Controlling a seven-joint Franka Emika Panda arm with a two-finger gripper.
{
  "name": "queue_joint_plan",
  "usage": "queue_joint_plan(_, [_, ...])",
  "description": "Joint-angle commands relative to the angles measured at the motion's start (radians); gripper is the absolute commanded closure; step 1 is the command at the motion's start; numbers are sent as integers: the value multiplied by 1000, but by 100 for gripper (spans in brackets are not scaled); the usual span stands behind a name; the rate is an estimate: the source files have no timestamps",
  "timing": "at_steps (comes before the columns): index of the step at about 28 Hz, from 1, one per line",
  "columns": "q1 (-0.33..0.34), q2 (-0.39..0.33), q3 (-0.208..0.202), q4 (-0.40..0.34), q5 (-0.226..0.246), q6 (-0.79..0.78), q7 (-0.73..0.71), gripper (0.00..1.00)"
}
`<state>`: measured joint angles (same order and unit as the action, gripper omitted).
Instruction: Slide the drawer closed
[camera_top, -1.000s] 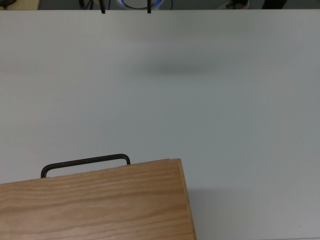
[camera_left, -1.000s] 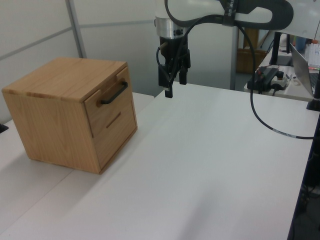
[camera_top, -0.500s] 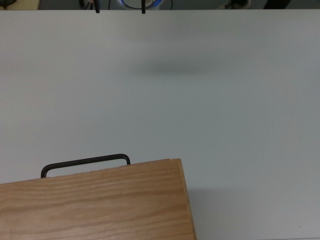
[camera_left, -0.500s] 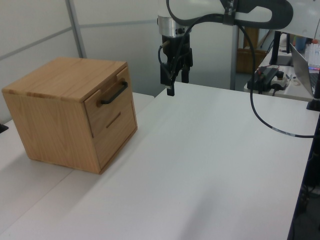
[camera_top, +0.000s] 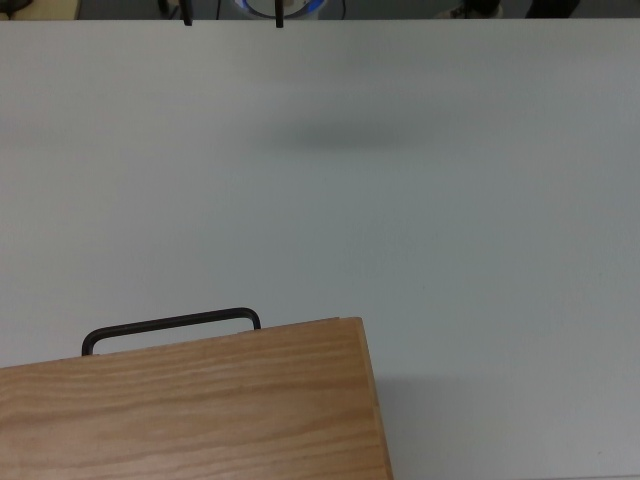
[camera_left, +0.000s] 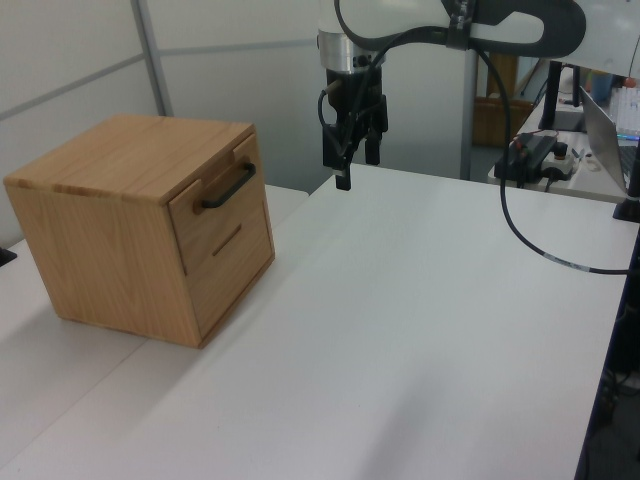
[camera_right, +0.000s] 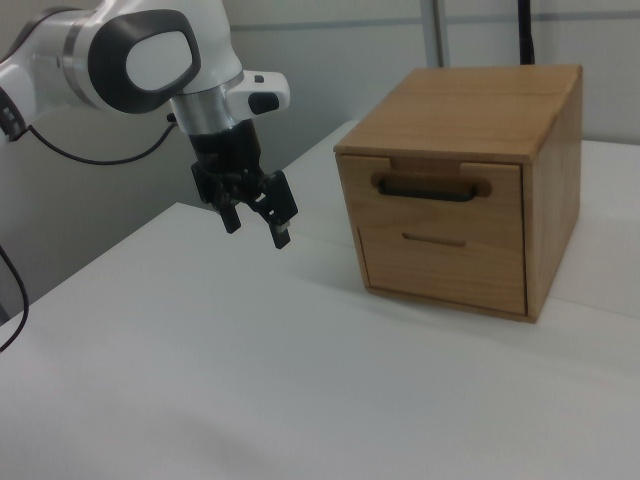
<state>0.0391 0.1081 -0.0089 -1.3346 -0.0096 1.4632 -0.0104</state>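
The drawer (camera_right: 432, 200) is the upper light-wood front of the cabinet (camera_right: 480, 100), with a black bar handle (camera_right: 428, 187). In the right view its front sits about level with the panel below. The left view has the drawer (camera_left: 222, 205) on the cabinet's (camera_left: 110, 200) right face. In the top view only the handle (camera_top: 170, 324) juts past the cabinet top (camera_top: 200, 410). My gripper (camera_left: 356, 170) hangs open and empty above the table, well apart from the drawer. It is left of the drawer in the right view (camera_right: 257, 232), and only its fingertips (camera_top: 187, 17) show at the top edge of the top view.
The white table (camera_left: 400, 330) stretches wide around the cabinet. A black cable (camera_left: 520, 235) trails from the arm across the table's far right side. A power strip (camera_left: 535, 155) and a laptop edge (camera_left: 612, 125) sit beyond it.
The gripper has barely moved. Its fingertips have shifted slightly left in the top view. The drawer and cabinet have not moved.
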Motion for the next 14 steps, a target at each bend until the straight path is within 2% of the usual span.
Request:
queue_joint_plan(1, [1, -7, -3, -5, -3, -24, 17, 0])
queue_joint_plan(14, [2, -11, 1, -5, 2, -24, 18, 0])
